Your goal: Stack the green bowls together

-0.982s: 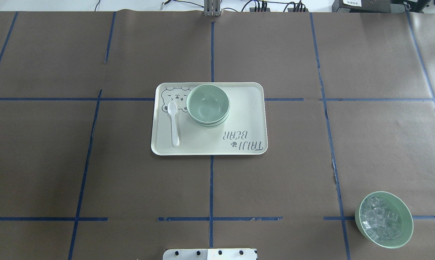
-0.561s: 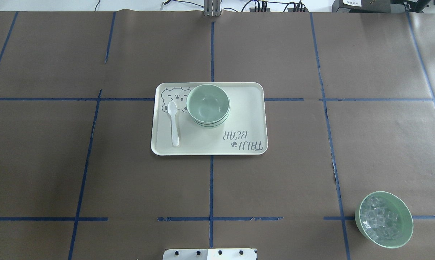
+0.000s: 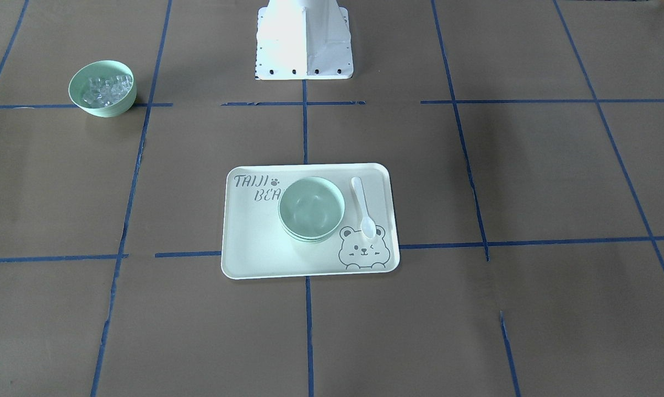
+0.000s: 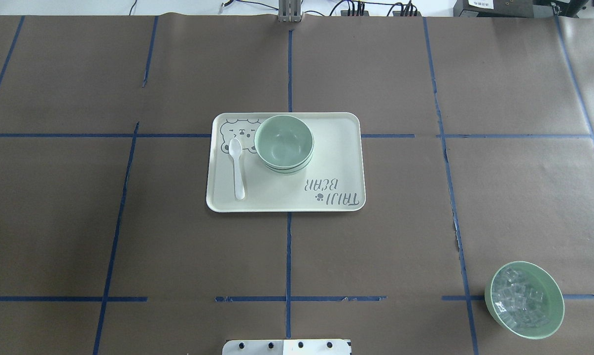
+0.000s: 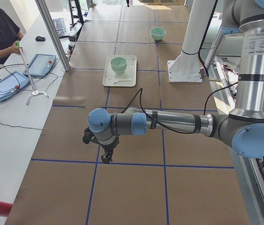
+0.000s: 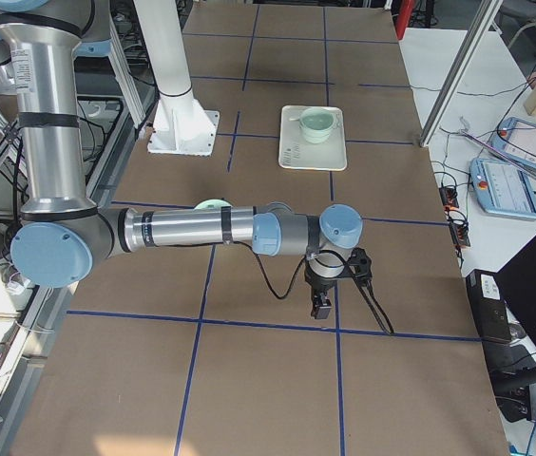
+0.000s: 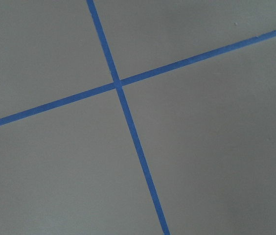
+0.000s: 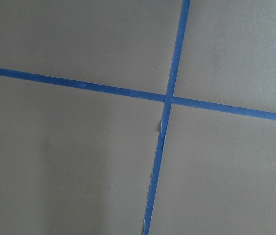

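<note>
Green bowls [image 4: 284, 143] are nested into one stack, mouths up, sitting on the tray [image 4: 336, 148] about midway between its long edges and a bit toward the bear-print corner. Extra rims show under the top bowl, but the exact count is hard to read. The tray is pale cream. Its printing reads "TAIJI BEAR" with a small paw mark; it is upright in the front-facing view and upside down in the overhead view. A cartoon bear face sits in the opposite corner, and the stack covers the tail end of "BEAR" in the front-facing view. The white plastic spoon [image 4: 237, 167] lies on the tray just beside the stack, its scoop on the bear face and its handle pointing toward the robot. The fourth green bowl [image 4: 524, 300], holding clear cubes, is off the tray and well apart, toward the robot's right and nearer the robot. The white robot base [image 3: 304, 38] is well apart from the tray on the robot's side. The left gripper [image 5: 106, 157] and right gripper [image 6: 323, 306] both point down over brown paper [image 4: 375, 246], far from the tray toward opposite table ends. They show only in the side views, so whether the claws are apart or together cannot be told. Nothing is seen in either. The wrist cams show only blue tape [image 7: 123, 98] crossings on the paper.
</note>
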Robot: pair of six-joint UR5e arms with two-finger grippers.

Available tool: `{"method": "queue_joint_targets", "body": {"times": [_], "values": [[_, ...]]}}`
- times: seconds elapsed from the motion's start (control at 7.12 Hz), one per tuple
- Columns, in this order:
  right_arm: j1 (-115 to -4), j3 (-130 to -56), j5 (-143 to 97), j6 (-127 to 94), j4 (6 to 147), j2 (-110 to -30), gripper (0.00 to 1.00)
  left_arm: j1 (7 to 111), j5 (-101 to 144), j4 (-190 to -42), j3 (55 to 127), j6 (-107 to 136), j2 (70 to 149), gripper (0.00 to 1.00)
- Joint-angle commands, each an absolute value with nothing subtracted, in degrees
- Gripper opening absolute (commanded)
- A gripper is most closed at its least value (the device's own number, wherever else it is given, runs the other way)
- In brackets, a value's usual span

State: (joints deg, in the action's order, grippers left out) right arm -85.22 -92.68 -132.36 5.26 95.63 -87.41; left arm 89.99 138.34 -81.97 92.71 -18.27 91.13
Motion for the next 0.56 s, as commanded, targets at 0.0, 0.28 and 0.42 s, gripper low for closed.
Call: {"method": "queue_joint_targets", "body": {"times": [0.0,0.28,0.42], "values": [[-85.34,-92.9,-132.28,5.1,95.63,-87.8,1.0,90.0,138.34,-83.57,90.01,-17.84,91.58,1.0],[-85.43,-92.99,-132.19,5.01,95.36,-87.98,1.0,90.0,138.08,-87.33,87.73,-14.51,92.02,1.0],[-85.43,-92.81,-132.01,5.01,95.27,-87.98,1.0,90.26,137.82,-89.28,87.19,-14.41,92.28,1.0]]}}
